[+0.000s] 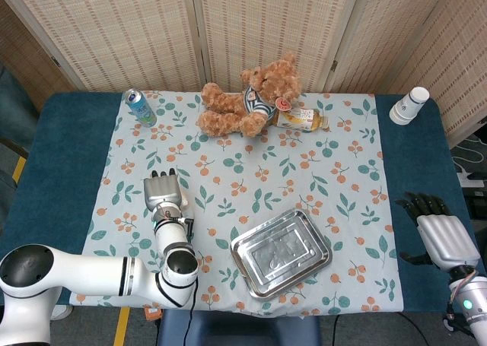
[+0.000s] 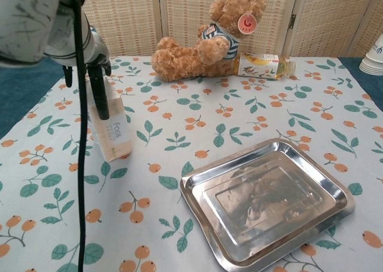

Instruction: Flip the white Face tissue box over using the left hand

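The white Face tissue box (image 2: pixel 114 131) stands on a narrow side on the floral cloth at the left. In the chest view my left hand (image 2: pixel 96 75) grips its top, with one dark finger (image 2: pixel 100 98) lying down the front face and others behind. From the head camera, my left hand (image 1: pixel 162 194) covers the box almost fully, and only a pale corner of the tissue box (image 1: pixel 186 206) shows. My right hand (image 1: pixel 437 232) rests off at the table's right edge with its fingers apart, holding nothing.
A steel tray (image 1: pixel 280 252) lies right of the box, near the front edge. At the back sit a teddy bear (image 1: pixel 247 96), a bottle lying on its side (image 1: pixel 302 119), a can (image 1: pixel 140 107) and a stack of paper cups (image 1: pixel 409 105).
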